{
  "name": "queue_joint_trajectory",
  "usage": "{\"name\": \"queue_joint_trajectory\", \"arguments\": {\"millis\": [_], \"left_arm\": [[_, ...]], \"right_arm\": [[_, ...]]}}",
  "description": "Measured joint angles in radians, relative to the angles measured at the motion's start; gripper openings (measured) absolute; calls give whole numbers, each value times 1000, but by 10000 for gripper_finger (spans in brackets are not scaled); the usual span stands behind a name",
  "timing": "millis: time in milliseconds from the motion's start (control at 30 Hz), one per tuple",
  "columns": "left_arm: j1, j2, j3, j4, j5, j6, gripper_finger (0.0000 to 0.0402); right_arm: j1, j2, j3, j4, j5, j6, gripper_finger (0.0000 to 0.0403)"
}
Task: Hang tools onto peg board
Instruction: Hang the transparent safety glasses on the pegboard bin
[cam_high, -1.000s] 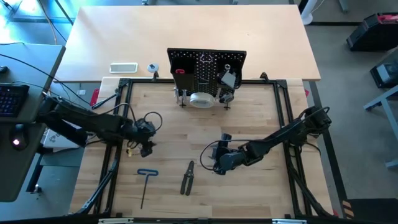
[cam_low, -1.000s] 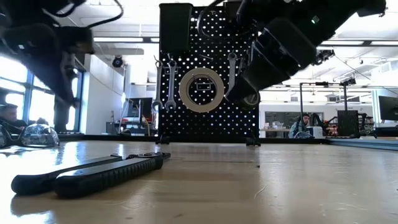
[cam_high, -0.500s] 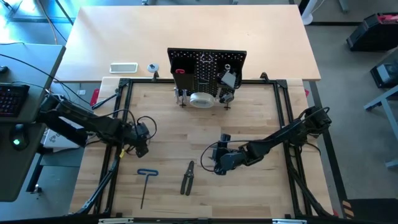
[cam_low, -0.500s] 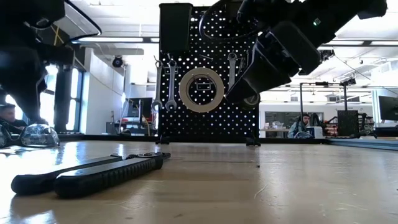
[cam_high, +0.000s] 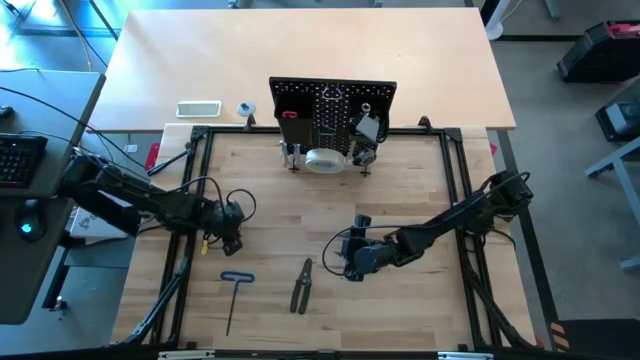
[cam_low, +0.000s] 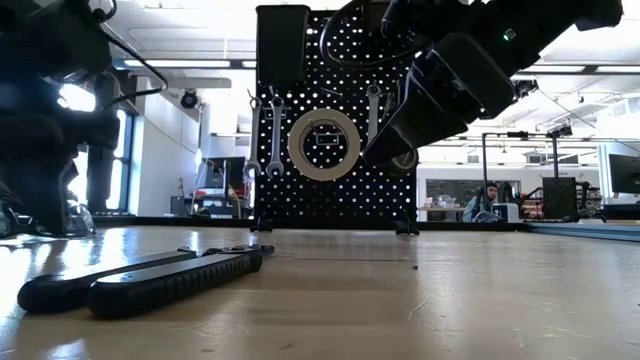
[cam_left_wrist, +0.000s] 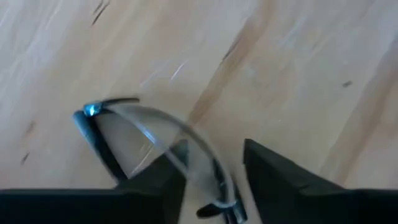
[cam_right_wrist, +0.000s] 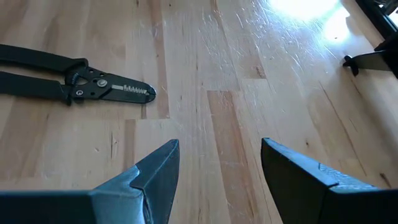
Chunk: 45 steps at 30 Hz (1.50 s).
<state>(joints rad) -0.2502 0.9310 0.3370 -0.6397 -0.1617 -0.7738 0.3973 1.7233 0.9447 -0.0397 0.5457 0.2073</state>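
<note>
Pale wood planking is forming the table (cam_high: 400, 180), bounded by a black metal frame (cam_high: 455, 180) running along its sides; beyond the far edge a lighter tabletop is carrying a white slab (cam_high: 198, 108); the peg board (cam_high: 335, 105) is standing upright at the middle of the far edge, with silver wrenches (cam_low: 262, 135) and a clear tape roll (cam_low: 324, 143) hanging on its face. Toward the near edge the blue T-handle hex key (cam_high: 234, 296) and the dark-handled pliers (cam_high: 301, 286) are lying apart from each other, with bare wood around both; the stretch between them and the board is lying open.

At the table's left side, close to the frame rail, the left gripper (cam_high: 222, 238) is sitting low over the safety glasses (cam_left_wrist: 155, 149); in the left wrist view its fingers (cam_left_wrist: 273, 171) are straddling the clear lens, one on each side, and whether they are pressing on it I cannot tell.

Right of centre, the right gripper (cam_high: 349, 262) is hanging above bare planks with its jaws parted and nothing between them; in the right wrist view the pliers are lying well ahead of its fingers (cam_right_wrist: 155, 165), apart from them.
</note>
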Motion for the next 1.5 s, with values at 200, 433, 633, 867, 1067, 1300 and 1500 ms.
{"name": "queue_joint_trajectory", "arguments": {"millis": [200, 433, 633, 867, 1067, 1300, 1500], "left_arm": [[54, 0, 0, 80, 99, 146, 19], [97, 0, 6, 235, 119, 253, 10], [127, 0, 79, 297, 113, 379, 6], [139, 0, 236, 303, 95, 563, 5], [139, 0, 411, 320, 57, 750, 4], [158, 0, 585, 433, 32, 997, 3], [252, 7, 687, 569, 69, 1144, 3]], "right_arm": [[0, 0, 0, 4, 0, 19, 217], [3, 0, 0, -1, 0, 39, 217], [4, 0, 0, -4, -2, 41, 217], [4, 0, 0, -4, -3, 39, 217], [4, 0, 0, -5, -4, 39, 217], [4, 0, 0, -5, -4, 39, 217], [4, 0, 0, -4, 3, 46, 217]]}}
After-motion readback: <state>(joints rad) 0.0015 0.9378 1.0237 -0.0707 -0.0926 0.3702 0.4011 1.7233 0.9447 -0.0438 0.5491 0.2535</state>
